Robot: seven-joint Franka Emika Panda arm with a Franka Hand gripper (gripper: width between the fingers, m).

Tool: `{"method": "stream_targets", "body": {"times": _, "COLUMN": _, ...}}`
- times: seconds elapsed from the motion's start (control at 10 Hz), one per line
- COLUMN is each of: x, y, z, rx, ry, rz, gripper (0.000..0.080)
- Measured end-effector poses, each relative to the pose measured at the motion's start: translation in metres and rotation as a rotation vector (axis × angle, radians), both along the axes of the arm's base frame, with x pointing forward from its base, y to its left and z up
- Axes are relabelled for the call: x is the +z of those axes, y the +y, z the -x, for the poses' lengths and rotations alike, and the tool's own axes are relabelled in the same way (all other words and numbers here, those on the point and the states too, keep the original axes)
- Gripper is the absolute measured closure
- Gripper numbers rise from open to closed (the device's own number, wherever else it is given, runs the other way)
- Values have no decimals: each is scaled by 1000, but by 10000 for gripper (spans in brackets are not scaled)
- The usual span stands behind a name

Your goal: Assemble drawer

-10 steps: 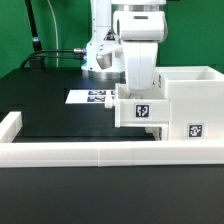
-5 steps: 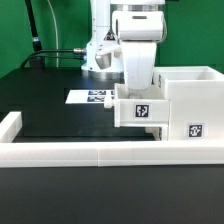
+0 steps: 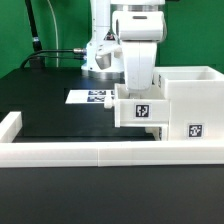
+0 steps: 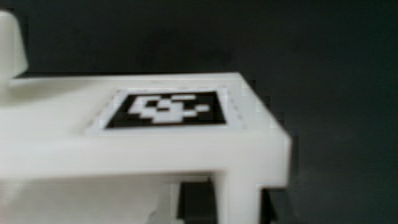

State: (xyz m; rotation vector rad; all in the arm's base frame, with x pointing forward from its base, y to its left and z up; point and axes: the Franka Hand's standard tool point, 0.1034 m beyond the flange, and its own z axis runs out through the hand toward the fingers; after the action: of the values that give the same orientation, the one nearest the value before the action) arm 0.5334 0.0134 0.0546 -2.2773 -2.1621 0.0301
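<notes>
In the exterior view, a small white drawer tray (image 3: pixel 140 112) with a square tag on its front sits against the left side of the large white housing (image 3: pixel 190 95), which also has a tag low on its front. My gripper (image 3: pixel 137 90) comes straight down onto the tray. In the wrist view the tray (image 4: pixel 107 140) and its tag take up the lower left of the picture. My gripper (image 4: pixel 237 205) is shut on the tray's wall, with a dark finger (image 4: pixel 198 200) on each side of it. I cannot make out a second tray.
A long low white border wall (image 3: pixel 90 152) runs along the front of the black table and turns up at the exterior view's left. The marker board (image 3: pixel 88 97) lies flat behind the tray. The robot base and cables stand at the back.
</notes>
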Motion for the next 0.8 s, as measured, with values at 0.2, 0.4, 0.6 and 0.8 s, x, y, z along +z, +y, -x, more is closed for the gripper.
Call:
{"method": "stream_targets", "body": {"times": 0.2, "x": -1, "y": -3, "z": -1, "rx": 8, "ry": -1, "rz": 6, "gripper": 758}}
{"method": "stream_targets", "body": {"times": 0.4, "x": -1, "y": -5, "z": -1, "rx": 4, "ry": -1, "rz": 6, "gripper": 758}}
{"method": "stream_targets", "body": {"times": 0.6, "x": 0, "y": -5, "z": -1, "rx": 2, "ry": -2, "rz": 6, "gripper": 758}}
{"method": "stream_targets", "body": {"times": 0.8, "x": 0, "y": -4, "z": -1, "rx": 4, "ry": -2, "rz": 6, "gripper": 758}}
